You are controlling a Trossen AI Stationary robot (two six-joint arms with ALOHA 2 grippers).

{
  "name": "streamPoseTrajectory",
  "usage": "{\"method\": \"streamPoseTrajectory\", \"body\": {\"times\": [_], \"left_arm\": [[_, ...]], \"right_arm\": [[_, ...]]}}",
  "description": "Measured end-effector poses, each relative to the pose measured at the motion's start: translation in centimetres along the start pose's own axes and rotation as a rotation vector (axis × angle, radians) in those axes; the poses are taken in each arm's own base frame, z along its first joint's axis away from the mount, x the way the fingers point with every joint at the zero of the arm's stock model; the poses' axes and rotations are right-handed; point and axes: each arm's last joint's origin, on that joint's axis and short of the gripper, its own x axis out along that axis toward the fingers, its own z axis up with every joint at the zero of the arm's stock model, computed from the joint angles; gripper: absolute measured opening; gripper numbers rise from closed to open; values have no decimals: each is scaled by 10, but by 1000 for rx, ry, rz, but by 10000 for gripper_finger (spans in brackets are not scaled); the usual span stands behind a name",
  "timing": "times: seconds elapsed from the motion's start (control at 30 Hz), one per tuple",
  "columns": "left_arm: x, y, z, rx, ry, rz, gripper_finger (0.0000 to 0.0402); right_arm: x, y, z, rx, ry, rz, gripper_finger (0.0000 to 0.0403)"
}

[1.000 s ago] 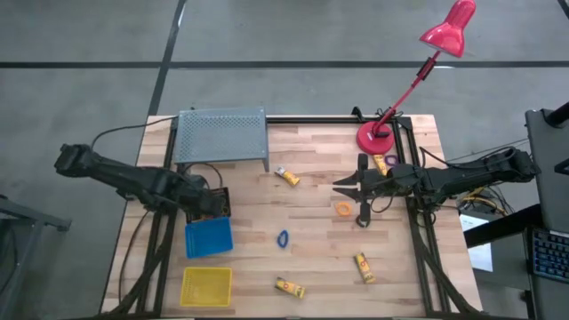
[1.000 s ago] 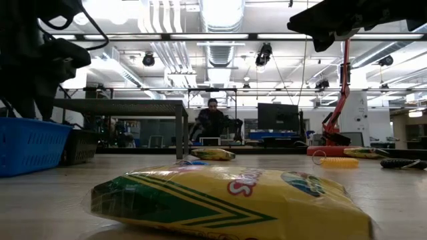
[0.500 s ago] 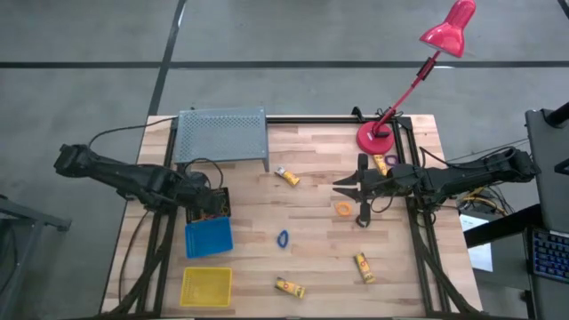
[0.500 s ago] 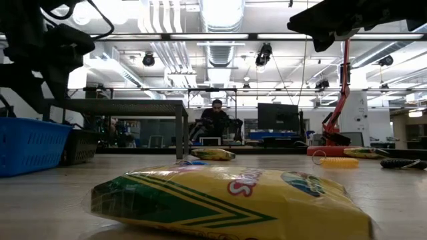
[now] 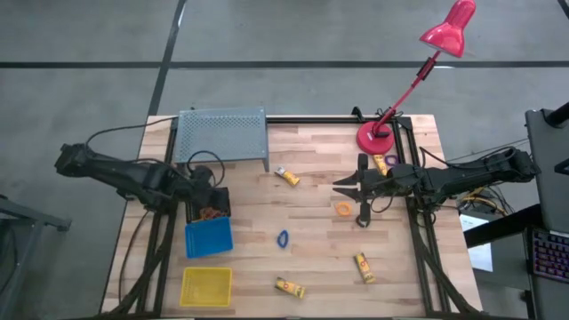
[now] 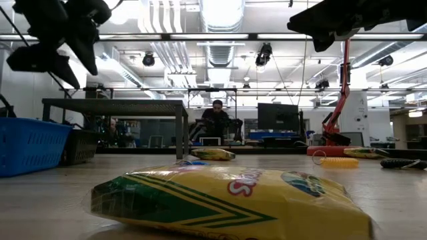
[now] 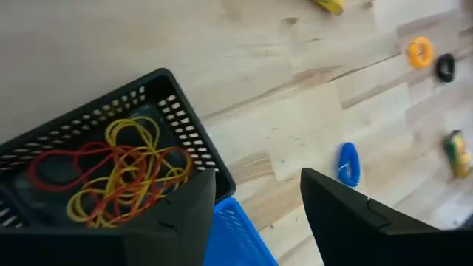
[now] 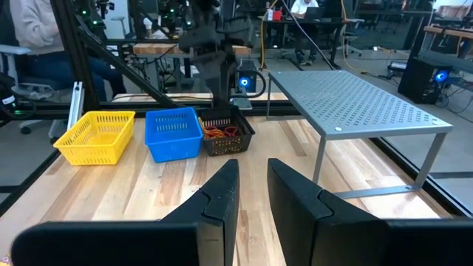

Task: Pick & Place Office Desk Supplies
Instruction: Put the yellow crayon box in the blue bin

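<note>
Rubber bands (image 7: pixel 118 174), red, orange and yellow, lie tangled in the black bin (image 7: pixel 185 137), just under the left gripper (image 5: pixel 206 188), whose jaws stand open and empty above that bin near the desk's left edge. In the left wrist view the two dark fingers (image 7: pixel 347 222) frame the bin's near corner and a strip of the blue bin (image 5: pixel 208 237) beside it. The yellow bin (image 5: pixel 206 286) sits past the blue one, so the three form a row down the left side.

Over on the right, the right gripper (image 5: pixel 348 187) hangs above the desk (image 5: pixel 311 213) with its jaws nearly closed, a narrow gap between them, and nothing in them. An orange ring (image 5: pixel 343 209) lies just beside it, with a black ring (image 5: pixel 364 220) close by.

A blue ring (image 5: pixel 282 238) rests near the middle of the desk. Yellow tubes are scattered well apart: one (image 5: pixel 286 176) close to the grey perforated stand (image 5: pixel 222 135), one (image 5: pixel 290 287) at the front edge, one (image 5: pixel 363 266) toward the front right, and one (image 5: pixel 380 164) beside the base of the pink lamp (image 5: pixel 377 138). In the low view, the front tube (image 6: pixel 233 200) fills the foreground, and a person (image 6: pixel 215 120) sits far back in the room.
</note>
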Motion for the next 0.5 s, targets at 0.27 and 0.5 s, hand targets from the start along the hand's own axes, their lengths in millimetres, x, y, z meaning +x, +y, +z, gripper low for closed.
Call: {"method": "streamPoseTrajectory", "body": {"times": [0.27,0.5], "left_arm": [[0,-34,6,147,-46,59,202],[5,-65,11,440,-110,10,202]], "right_arm": [[0,0,0,1,0,0,68],[0,0,0,1,0,0,68]]}}
